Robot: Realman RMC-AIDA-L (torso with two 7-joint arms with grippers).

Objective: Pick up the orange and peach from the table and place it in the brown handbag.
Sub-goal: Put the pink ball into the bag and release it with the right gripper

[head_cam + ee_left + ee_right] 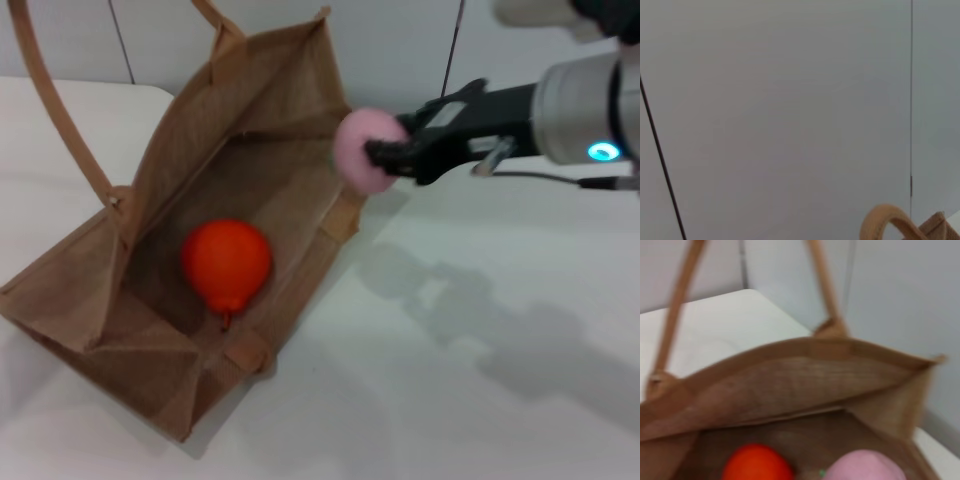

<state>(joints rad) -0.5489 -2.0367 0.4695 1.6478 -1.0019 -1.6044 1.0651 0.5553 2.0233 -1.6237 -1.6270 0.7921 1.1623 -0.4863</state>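
Observation:
The brown handbag (260,170) stands open on the white table (480,380), its handles raised. The orange (226,262) lies inside it on the bag's floor; it also shows in the right wrist view (756,464). My right gripper (378,156) is shut on the pale pink peach (365,150) and holds it in the air just above the bag's right rim. The right wrist view shows the peach (865,466) close up over the bag's opening (790,375). My left gripper is out of view; its wrist view shows only a wall and a bag handle (890,220).
A grey panelled wall (400,50) stands behind the table. The bag's long handle (60,120) loops up at the left. The table stretches bare to the right and front of the bag.

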